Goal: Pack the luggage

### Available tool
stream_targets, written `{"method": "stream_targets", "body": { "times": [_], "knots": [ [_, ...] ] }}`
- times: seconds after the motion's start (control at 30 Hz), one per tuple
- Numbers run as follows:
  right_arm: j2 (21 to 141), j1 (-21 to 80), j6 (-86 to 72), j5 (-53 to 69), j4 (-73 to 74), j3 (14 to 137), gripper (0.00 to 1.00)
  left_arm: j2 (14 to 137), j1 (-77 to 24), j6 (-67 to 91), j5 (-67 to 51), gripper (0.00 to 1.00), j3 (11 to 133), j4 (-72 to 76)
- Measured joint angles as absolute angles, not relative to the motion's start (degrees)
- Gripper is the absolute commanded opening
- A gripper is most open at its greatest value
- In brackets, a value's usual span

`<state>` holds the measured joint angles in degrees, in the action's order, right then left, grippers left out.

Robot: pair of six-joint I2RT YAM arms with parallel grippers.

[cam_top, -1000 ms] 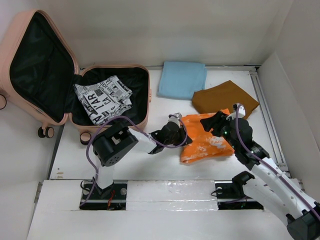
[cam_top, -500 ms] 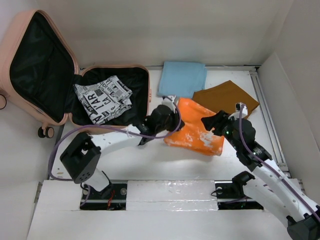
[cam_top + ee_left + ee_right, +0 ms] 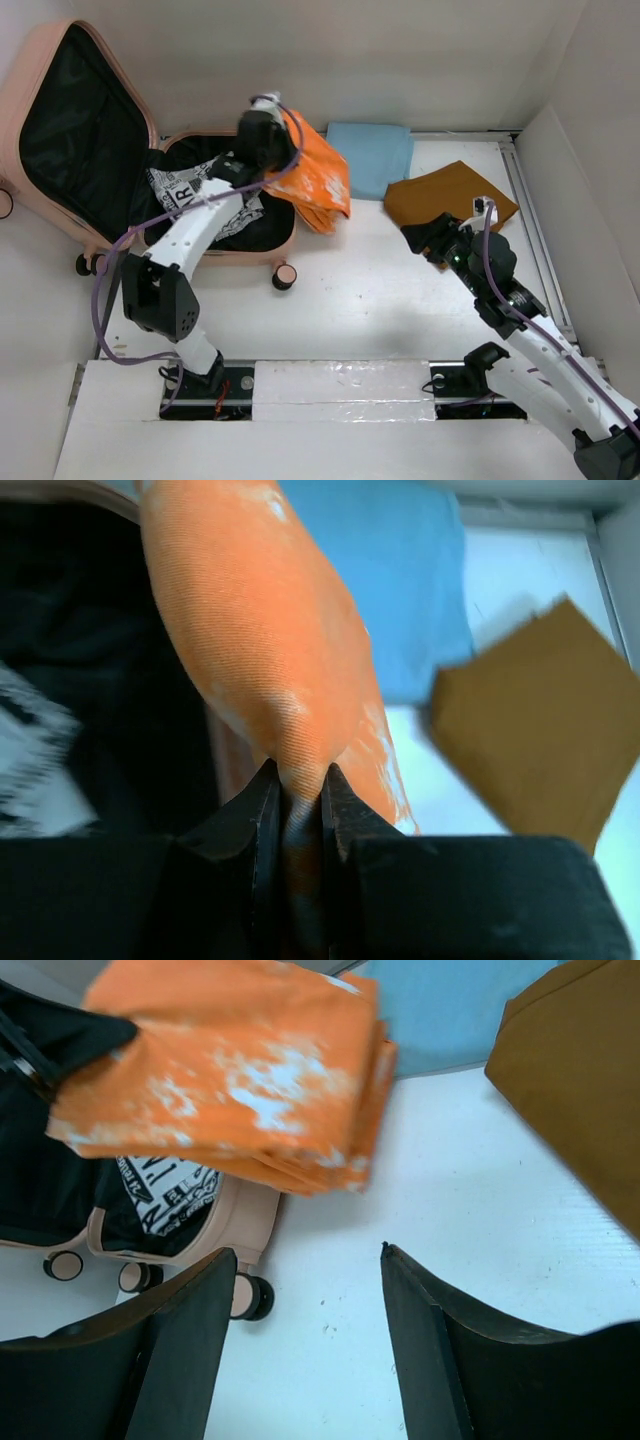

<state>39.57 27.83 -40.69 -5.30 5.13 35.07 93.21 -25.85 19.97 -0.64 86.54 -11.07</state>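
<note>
The salmon-pink suitcase [image 3: 90, 230] lies open at the back left, its black lining holding a folded black-and-white newsprint cloth [image 3: 185, 195]. My left gripper [image 3: 268, 150] is shut on a folded orange cloth [image 3: 318, 180] and holds it in the air over the suitcase's right rim. In the left wrist view the orange cloth [image 3: 260, 650] is pinched between the fingertips [image 3: 268, 798]. My right gripper [image 3: 425, 240] is open and empty over the table, right of centre; its wrist view shows the orange cloth [image 3: 230, 1070] and the suitcase [image 3: 250, 1222] beyond it.
A folded light-blue cloth [image 3: 366, 158] lies at the back centre. A folded mustard-brown cloth [image 3: 450, 198] lies to its right, just behind my right gripper. White walls close the table at the back and right. A suitcase wheel [image 3: 284, 275] sits near the table's middle.
My left arm has lifted the orange cloth from the table centre and swung it back and left over the suitcase. My right gripper stays put, open.
</note>
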Motion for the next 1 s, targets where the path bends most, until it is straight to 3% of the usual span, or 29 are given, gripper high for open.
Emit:
{"method": "stream_targets", "body": {
  "times": [0.2,0.43,0.5,0.6,0.63,0.67,0.8,0.9,1.0],
  "knots": [
    [38.8,27.8,-39.8,-5.1,5.0,34.7,0.66,93.3,-7.2,20.3,-4.7,0.00,90.1,-14.5],
    [37.2,27.8,-39.0,-3.2,4.6,33.7,0.66,93.4,9.5,21.3,-7.1,0.00,77.7,-10.0],
    [37.2,27.8,-38.9,-2.7,4.7,33.6,0.66,94.7,11.4,22.1,-5.9,0.24,75.7,-10.7],
    [37.2,27.8,-38.8,-2.1,4.6,33.6,0.66,97.7,11.7,23.4,-2.7,0.46,75.5,-13.1],
    [37.2,27.8,-38.8,-1.9,4.7,33.6,0.67,98.3,11.5,24.1,-1.9,0.69,75.5,-13.9],
    [37.2,27.8,-38.8,-1.7,4.6,33.5,0.69,98.5,11.3,24.6,-1.1,0.77,75.5,-14.7],
    [37.2,27.8,-38.7,-1.0,4.4,33.1,0.72,94.8,11.0,27.6,1.0,0.83,73.0,-14.8],
    [37.3,27.8,-38.7,-0.9,4.4,32.6,0.72,84.9,8.8,29.0,4.3,0.85,68.1,-14.2],
    [37.3,27.8,-38.8,-0.9,4.4,32.5,0.72,73.8,-1.6,29.1,8.9,0.85,66.2,-11.3]
  ]
}}
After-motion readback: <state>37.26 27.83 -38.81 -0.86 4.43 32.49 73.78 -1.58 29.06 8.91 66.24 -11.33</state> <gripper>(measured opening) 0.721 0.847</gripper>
